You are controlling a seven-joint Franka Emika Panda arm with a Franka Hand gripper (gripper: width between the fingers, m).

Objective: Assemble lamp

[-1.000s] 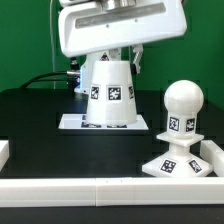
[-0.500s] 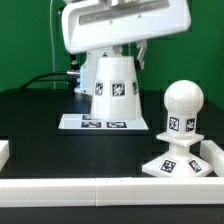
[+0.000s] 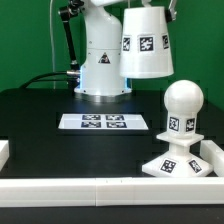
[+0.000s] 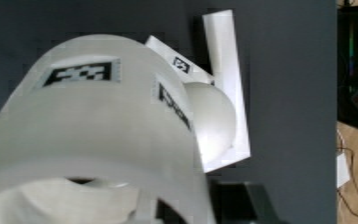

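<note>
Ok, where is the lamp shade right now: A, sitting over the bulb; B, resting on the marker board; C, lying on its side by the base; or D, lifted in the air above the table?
D: the shade hangs high above the table, clear of the marker board and up beside the bulb, not over it.

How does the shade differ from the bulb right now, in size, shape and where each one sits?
The shade is a truncated cone, clearly larger; the bulb is a smaller round ball. The shade hangs in the air, well above the table, while the bulb stands upright on the neck of the base. In the exterior view the shade is up and slightly to the left of the bulb. Both are matte white and carry black-and-white square tags.
</note>
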